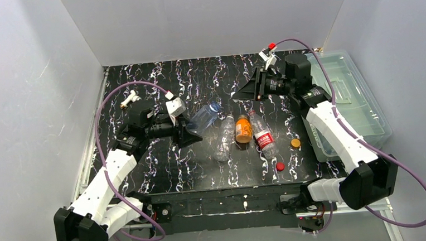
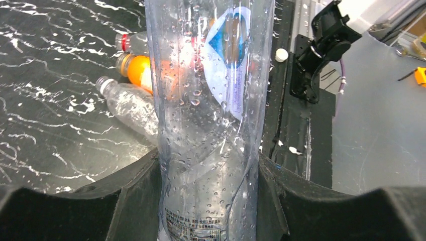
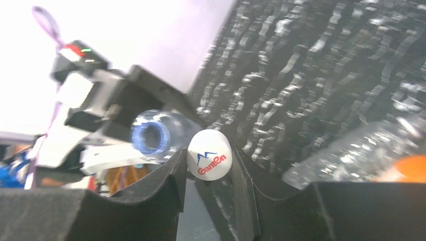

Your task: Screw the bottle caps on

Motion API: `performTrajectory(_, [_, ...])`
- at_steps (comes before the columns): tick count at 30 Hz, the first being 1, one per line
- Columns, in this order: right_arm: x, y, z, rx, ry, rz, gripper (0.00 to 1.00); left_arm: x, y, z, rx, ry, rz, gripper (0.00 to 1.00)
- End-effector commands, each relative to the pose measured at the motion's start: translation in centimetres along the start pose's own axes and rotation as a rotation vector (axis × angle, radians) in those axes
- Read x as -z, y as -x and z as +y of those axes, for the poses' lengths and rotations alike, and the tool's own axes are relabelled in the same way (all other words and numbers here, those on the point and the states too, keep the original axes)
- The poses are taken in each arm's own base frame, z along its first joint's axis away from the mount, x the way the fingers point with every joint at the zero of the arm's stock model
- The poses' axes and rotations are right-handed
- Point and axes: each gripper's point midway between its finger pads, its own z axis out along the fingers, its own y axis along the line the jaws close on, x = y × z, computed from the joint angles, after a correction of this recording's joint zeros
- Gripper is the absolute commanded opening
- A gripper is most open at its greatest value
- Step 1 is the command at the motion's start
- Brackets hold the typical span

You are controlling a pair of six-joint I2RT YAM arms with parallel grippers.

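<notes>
Here the right tool [image 1: 242,91] pinches a white cap [image 3: 209,154] at its tips. The left tool [image 1: 190,130] clamps a clear bottle [image 2: 206,100], mouth at the cap's nine o'clock.

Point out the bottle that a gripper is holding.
The clear plastic blue-labelled bottle, clamped in the left gripper; the other three lie on the black table.

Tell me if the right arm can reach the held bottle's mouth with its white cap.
Probably yes: the white cap is pinched in the right jaws, the open mouth of the bottle faces it, and nothing stands between.
</notes>
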Motion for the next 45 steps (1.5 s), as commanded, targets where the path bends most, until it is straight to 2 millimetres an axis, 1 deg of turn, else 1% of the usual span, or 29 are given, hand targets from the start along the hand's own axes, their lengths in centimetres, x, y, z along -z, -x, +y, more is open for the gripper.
performTrajectory(1, [1.3,0.9,5.8,0.066,0.258,-0.015,0.22,-0.8,0.3,-1.5,-0.021,-0.105,-0.018,0.0])
performTrajectory(5, [1.1,0.4,6.6,0.062,0.305,0.017,0.23,-1.4,0.6,-1.6,-0.024,-0.122,-0.026,0.0])
performTrajectory(7, [0.8,-0.1,6.3,0.064,0.292,0.035,0.23,-1.6,0.7,-1.6,-0.02,-0.123,-0.03,0.0])
performTrajectory(8, [0.7,-0.3,6.0,0.064,0.283,0.042,0.23,-1.7,1.3,-1.6,-0.04,-0.122,-0.048,0.0])
performTrajectory(9, [0.7,-0.4,5.9,0.063,0.282,0.047,0.23,-1.8,1.4,-1.6,-0.04,-0.124,-0.051,0.0])
performTrajectory(13, [0.4,-1.0,6.3,0.076,0.297,0.071,0.23,-2.0,1.3,-1.8,-0.041,-0.13,-0.047,0.0])
performTrajectory(17, [-0.2,-2.0,6.2,0.087,0.298,0.106,0.23,-2.1,1.4,-2.0,-0.042,-0.136,-0.047,0.0])
performTrajectory(22, [-0.7,-2.7,7.0,0.1,0.322,0.133,0.23,-2.3,1.7,-2.0,-0.043,-0.139,-0.049,0.0])
performTrajectory(27, [-0.4,-3.0,7.7,0.109,0.338,0.142,0.23,-2.4,1.4,-1.7,-0.038,-0.134,-0.043,0.0])
performTrajectory(32, [0.1,-3.7,8.4,0.118,0.358,0.164,0.23,-2.4,1.6,-1.6,-0.045,-0.125,-0.047,0.0])
performTrajectory(37, [0.2,-4.9,7.7,0.13,0.325,0.207,0.23,-2.5,1.9,-1.4,-0.037,-0.122,-0.046,0.0])
performTrajectory(45, [0.3,-6.0,8.5,0.159,0.348,0.245,0.23,-2.7,1.9,-1.3,-0.017,-0.127,-0.031,0.0])
